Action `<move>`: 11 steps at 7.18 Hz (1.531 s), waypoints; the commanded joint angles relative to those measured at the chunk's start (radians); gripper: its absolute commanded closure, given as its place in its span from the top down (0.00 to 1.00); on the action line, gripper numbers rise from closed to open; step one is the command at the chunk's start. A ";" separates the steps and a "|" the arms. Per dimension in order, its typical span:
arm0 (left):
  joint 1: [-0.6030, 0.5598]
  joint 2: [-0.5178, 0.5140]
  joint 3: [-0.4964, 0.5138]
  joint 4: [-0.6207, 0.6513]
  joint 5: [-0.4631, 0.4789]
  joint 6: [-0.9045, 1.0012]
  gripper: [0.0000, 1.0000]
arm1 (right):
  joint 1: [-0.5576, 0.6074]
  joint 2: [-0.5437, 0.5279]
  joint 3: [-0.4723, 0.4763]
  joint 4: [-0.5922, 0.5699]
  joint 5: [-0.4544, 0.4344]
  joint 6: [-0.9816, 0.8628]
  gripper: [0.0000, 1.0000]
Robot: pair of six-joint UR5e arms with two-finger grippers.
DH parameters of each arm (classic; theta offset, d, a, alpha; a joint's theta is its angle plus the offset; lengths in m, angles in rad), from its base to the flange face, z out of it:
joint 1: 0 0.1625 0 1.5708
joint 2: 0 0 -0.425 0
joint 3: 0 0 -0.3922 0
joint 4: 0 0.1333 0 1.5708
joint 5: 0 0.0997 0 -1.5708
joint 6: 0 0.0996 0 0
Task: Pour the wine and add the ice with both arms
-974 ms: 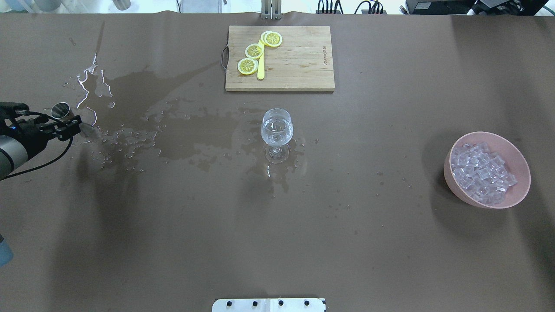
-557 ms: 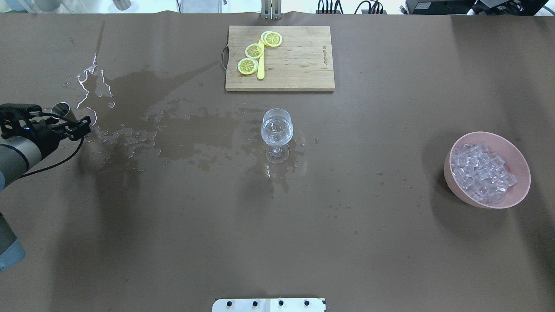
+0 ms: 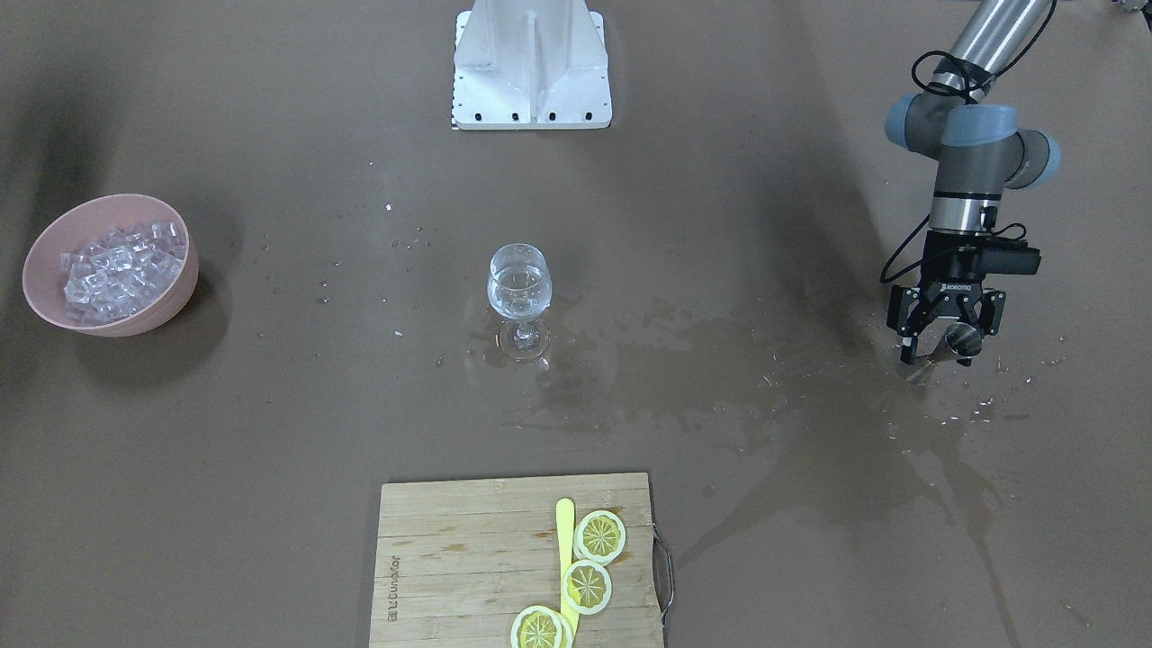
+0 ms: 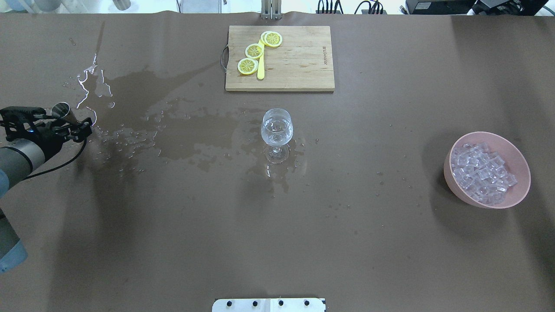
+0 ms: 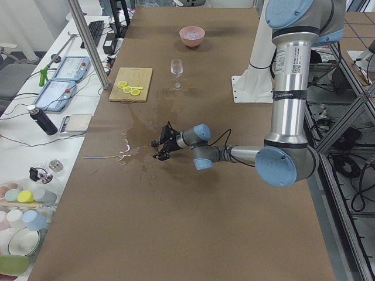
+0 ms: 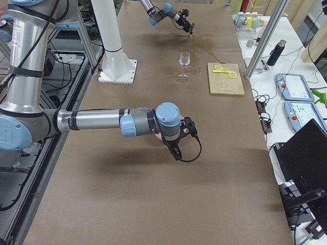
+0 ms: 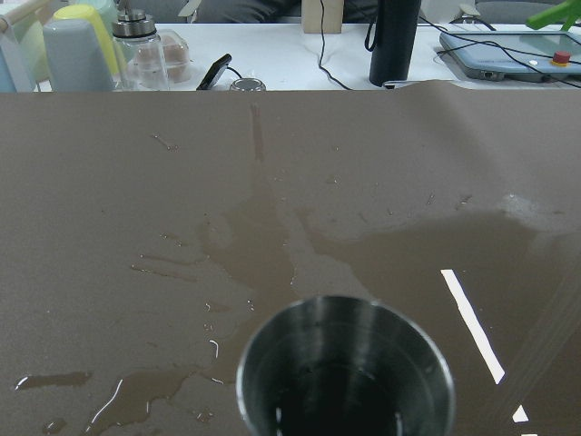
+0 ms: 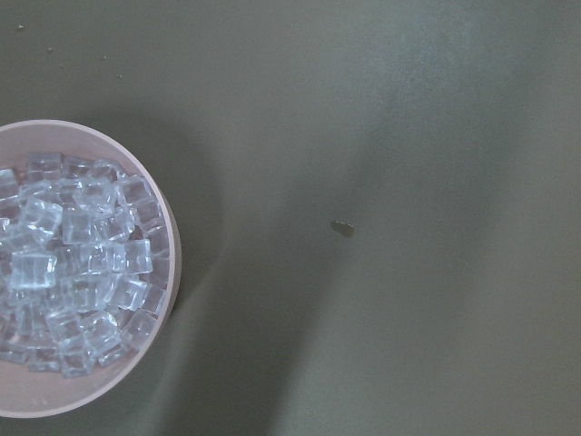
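My left gripper [image 4: 79, 125] is open around a small steel cup [image 4: 60, 109] at the table's far left, low over the wet patch. It also shows in the front view [image 3: 940, 351], and the cup's open mouth [image 7: 345, 372] fills the bottom of the left wrist view. The wine glass [image 4: 276, 128] stands upright mid-table with a little clear wine [image 3: 517, 292] in it. The ice [image 4: 481, 173] is heaped in a pink bowl [image 4: 520, 182] at the right, and shows in the right wrist view [image 8: 73, 282]. My right gripper [image 6: 178, 148] hangs beside that bowl; it is wide open.
A spilled puddle [image 4: 190, 134] spreads from the left gripper toward the glass. A wooden cutting board [image 4: 295, 65] with lemon slices [image 4: 248, 66] and a yellow stick lies at the far edge. The white pedestal [image 3: 531, 63] stands at the robot's side.
My left gripper has shifted a little to the right while the steel cup has stayed put, and more of the left forearm has come into view. The glass and bowl have not moved.
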State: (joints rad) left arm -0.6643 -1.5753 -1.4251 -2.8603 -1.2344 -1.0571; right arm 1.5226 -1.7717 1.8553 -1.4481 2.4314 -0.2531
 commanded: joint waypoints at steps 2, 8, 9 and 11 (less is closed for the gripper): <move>0.000 0.000 0.000 -0.005 -0.002 0.002 0.56 | 0.001 0.000 0.005 0.000 0.000 0.000 1.00; 0.000 -0.002 0.003 -0.007 -0.010 0.005 0.50 | 0.001 0.000 0.007 0.002 0.000 0.000 1.00; 0.000 -0.003 0.003 -0.007 -0.010 0.005 0.49 | 0.001 0.000 0.007 0.002 0.000 0.000 1.00; 0.000 -0.003 0.003 -0.016 -0.011 0.008 0.35 | 0.001 0.000 0.008 0.002 0.000 0.000 1.00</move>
State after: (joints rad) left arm -0.6642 -1.5782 -1.4220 -2.8732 -1.2450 -1.0503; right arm 1.5233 -1.7718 1.8632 -1.4466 2.4313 -0.2531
